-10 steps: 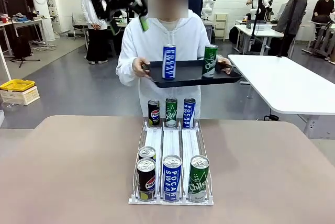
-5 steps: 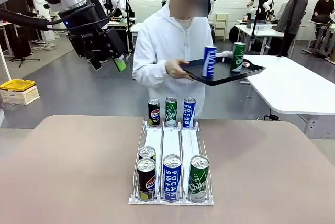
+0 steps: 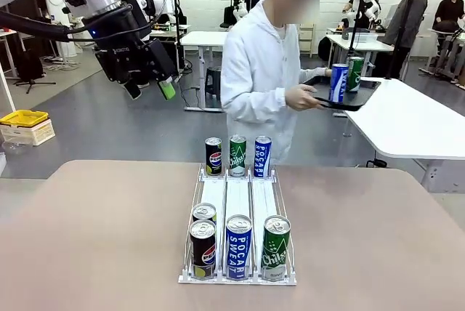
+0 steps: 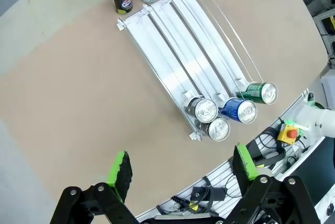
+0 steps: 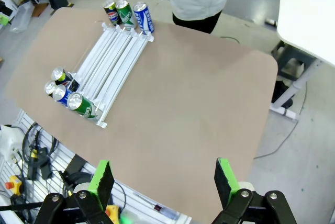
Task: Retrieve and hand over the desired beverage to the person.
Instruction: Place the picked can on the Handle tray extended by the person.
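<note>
Both arms wait high and empty while the person carries a tray aside.

Front view: the person (image 3: 261, 71), turned toward the white side table, holds a black tray (image 3: 347, 93) with two cans; the left gripper (image 3: 149, 87) hangs wide open above the table's left far corner, touching nothing. Left wrist view: the white can rack (image 4: 183, 51) runs toward the near edge, its front cans packed close, so I'd worry an open jaw clips a neighbour. Right wrist view: the right gripper (image 5: 159, 179), spread fully, holds nothing.
</note>
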### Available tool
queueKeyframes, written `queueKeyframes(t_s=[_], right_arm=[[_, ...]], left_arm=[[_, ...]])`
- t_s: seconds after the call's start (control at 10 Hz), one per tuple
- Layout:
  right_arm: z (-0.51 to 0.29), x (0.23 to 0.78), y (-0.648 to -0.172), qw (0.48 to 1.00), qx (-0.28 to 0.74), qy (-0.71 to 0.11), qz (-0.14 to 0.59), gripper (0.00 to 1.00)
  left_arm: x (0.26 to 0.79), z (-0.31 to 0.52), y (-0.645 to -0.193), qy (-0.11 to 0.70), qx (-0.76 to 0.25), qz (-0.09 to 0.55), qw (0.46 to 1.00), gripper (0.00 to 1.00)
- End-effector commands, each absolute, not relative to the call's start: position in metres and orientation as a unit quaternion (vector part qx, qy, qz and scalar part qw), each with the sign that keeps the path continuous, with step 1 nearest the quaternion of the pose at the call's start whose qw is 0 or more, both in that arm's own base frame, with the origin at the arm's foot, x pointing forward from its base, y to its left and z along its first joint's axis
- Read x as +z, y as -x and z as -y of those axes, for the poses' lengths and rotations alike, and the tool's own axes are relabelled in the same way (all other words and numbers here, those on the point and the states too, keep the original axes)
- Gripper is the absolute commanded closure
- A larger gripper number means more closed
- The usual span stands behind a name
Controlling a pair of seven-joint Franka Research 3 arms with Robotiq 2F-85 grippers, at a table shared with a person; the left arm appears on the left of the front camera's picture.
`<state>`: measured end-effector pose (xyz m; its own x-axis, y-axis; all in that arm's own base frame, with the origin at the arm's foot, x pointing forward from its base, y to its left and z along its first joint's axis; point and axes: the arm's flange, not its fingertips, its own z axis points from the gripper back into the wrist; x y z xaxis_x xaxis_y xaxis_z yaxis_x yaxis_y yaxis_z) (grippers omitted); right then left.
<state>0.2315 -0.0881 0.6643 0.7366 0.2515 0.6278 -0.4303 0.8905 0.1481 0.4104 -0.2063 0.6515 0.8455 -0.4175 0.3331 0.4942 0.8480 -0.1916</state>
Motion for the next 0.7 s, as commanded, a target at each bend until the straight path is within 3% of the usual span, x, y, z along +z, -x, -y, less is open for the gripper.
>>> queueKeyframes(t_s=[0.0,0.4,0.6], right_arm=[[0.088,0.664,-0.234,0.922,0.182,-0.141,0.313,0.0],[0.088,0.664,-0.234,0.922,0.182,-0.141,0.313,0.0],[0.088,0.664,-0.234,0.922,0.182,-0.141,0.313,0.0]], left_arm=[[0.654,0.204,-0.408,0.134,-0.248,0.15,0.948,0.0],[0.654,0.207,-0.409,0.136,-0.241,0.143,0.95,0.0],[0.672,0.152,-0.384,0.201,-0.313,0.198,0.907,0.0]])
